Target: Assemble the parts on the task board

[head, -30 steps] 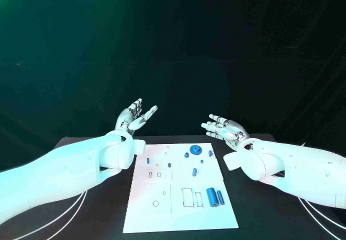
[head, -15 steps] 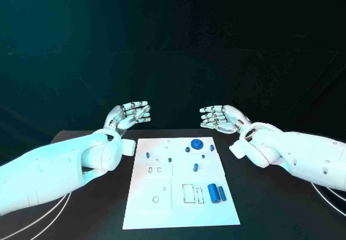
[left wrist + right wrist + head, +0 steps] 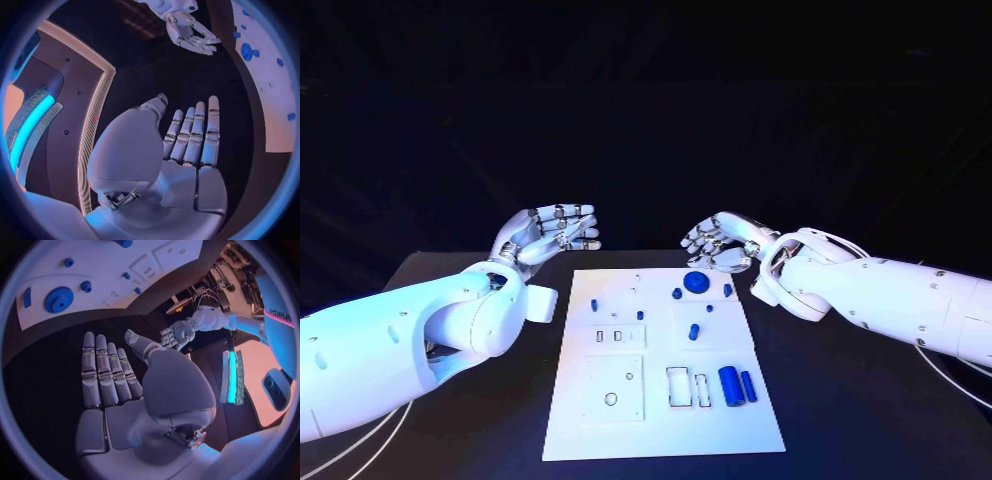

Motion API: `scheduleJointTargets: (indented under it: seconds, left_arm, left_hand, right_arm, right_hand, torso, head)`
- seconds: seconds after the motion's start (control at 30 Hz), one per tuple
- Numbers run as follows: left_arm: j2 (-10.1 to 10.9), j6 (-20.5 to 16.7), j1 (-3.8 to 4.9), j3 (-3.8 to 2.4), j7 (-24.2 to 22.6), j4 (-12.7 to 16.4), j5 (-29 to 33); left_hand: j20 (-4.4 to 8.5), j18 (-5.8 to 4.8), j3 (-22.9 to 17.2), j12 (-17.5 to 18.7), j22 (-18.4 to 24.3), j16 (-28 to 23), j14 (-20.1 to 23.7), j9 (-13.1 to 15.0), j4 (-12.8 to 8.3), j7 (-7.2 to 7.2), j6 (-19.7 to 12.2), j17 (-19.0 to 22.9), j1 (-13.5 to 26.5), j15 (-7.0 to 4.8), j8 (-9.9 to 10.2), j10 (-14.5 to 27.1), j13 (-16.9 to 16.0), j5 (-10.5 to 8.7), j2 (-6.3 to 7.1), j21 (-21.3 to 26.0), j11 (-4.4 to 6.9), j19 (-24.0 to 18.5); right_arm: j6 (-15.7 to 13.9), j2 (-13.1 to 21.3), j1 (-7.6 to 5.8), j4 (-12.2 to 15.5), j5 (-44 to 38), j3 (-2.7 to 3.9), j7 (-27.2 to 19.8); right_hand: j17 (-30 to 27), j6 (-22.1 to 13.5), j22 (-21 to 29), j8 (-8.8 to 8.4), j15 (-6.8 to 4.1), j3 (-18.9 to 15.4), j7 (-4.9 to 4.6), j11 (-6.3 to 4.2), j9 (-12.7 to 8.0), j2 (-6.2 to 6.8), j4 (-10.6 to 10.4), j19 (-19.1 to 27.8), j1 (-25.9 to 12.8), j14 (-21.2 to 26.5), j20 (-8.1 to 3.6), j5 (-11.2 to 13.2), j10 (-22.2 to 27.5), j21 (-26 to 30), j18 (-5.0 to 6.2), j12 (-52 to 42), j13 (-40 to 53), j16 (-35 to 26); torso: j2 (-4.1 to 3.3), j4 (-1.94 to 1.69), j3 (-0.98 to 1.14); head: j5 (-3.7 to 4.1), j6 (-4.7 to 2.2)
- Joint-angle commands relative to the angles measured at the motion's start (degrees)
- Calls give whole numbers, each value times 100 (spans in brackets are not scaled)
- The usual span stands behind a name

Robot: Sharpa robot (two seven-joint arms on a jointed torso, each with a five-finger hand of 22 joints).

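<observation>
The white task board (image 3: 661,420) lies in the middle of the black table. A blue gear (image 3: 697,281) sits near its far edge, among several small blue parts such as a peg (image 3: 692,332). Two blue cylinders (image 3: 728,381) lie side by side at its right. My left hand (image 3: 553,232) hovers beyond the board's far left corner, holding nothing. My right hand (image 3: 721,243) hovers just beyond the gear, also holding nothing. In the wrist views the left hand (image 3: 187,145) and the right hand (image 3: 115,385) show flat palms with straight fingers. The gear (image 3: 58,299) lies ahead of the right fingertips.
Rectangular recesses (image 3: 678,386) and a round hole (image 3: 612,399) mark the board's near half. Black table (image 3: 862,400) surrounds the board on both sides. A dark backdrop stands behind the table.
The right hand has come down and drawn closer to the board's far edge. The right hand now sits just behind the gear. The camera view has also shifted.
</observation>
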State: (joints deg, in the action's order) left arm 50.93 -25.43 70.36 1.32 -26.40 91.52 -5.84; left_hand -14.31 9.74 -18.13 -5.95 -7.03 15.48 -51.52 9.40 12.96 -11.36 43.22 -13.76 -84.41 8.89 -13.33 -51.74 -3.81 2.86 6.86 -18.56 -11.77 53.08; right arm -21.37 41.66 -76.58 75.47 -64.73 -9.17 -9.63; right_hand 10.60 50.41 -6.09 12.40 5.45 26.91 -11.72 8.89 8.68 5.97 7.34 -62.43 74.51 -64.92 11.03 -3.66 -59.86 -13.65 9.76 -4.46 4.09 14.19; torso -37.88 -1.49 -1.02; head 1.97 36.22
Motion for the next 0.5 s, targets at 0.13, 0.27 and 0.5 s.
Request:
scheduleJointTargets:
  seconds: [0.13, 0.27, 0.5]
  left_arm:
    - [209, 404, 31, -61, 64, 377, -103]
    - [307, 441, 68, -92, 90, 528, -92]
    - [416, 461, 146, -113, 105, 666, -51]
  left_hand:
    - [21, 77, -15, 57, -27, 43, -70, 6, -23, -347, 34, -57, -19, -3, -15, -43, -1, 23, 21, -80, -8, 103]
    - [26, 75, -10, 69, -33, 45, -69, 5, -19, -348, 30, -71, -6, -4, -11, -43, 0, 22, 28, -97, -8, 121]
    - [27, 74, -8, 75, -36, 44, -65, 5, -16, -350, 27, -77, 3, -3, -9, -41, 0, 22, 31, -103, -9, 127]
  right_arm:
    - [398, -135, -16, -110, -1838, 2, 762]
    - [498, -197, -19, -173, -2146, 2, 921]
    - [701, -248, -20, -195, -2409, 3, 1089]
  right_hand:
    - [1326, 428, -765, 18, -516, 0, 267, -347, 244, 379, -78, -1359, -90, -1641, -577, -199, -587, -1311, 53, 79, 135, 1267]
    - [2162, 407, -1208, -19, -543, 213, 308, -379, 434, 523, -184, -1442, -203, -1762, -646, -262, -507, -1857, 39, 67, 272, 2033]
    - [3735, 351, -3934, -42, -531, 286, 322, -371, 731, 618, -341, -1762, -259, -1893, -632, -267, -307, -4207, -274, 56, 429, 3693]
  torso:
    - [-229, -132, -41]
    - [-311, -188, -57]
    - [-415, -232, -67]
  head:
    - [112, -13]
    - [139, -4]
    - [181, -27]
